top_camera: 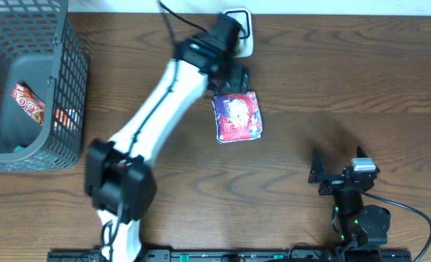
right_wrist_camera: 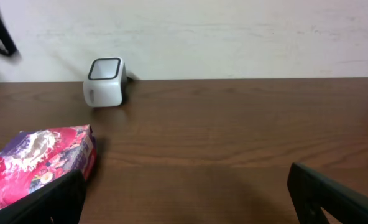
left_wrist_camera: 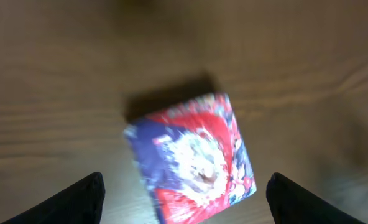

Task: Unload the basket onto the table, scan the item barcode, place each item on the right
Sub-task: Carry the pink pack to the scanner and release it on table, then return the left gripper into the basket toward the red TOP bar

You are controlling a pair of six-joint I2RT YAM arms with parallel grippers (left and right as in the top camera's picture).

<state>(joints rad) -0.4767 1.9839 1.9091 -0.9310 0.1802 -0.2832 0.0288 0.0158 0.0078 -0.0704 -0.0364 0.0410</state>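
1. Far left stands the basket (top_camera: 70, 87). There is a red pack (top_camera: 28, 102) in it, and something more that I cannot make out. I judge these are other items, and they are not part of this step.

2. My left gripper (top_camera: 230, 78) is reached across the table (top_camera: 346, 87) to the far edge. Its fingers (left_wrist_camera: 84, 199) are spread wide, one on each side in the wrist view. They touch nothing and I hold nothing with this hand.

3. The item (top_camera: 237, 116) is a red and purple packet. It lies flat on the table under my left gripper, between the lines of the two fingers but apart from both. Its printed face is up. I see no barcode on any visible side, and the wrist view is also blurred, so I cannot say where the code is.

4. The scanner (top_camera: 239, 33), a small white box with a dark window, stands at the far edge just behind my left gripper. The item is near it but not in front of the window.

5. My right gripper (top_camera: 316, 175) rests at the near right side, well apart from the item. It is fully spread and empty.

6. My judgement of progress:
   - The item is out on the table and close to the scanner, so bringing it there is done.
   - Nothing shows me whether a scan has happened.
   - If it has not, I must take the item up, find the code and turn it to the window.
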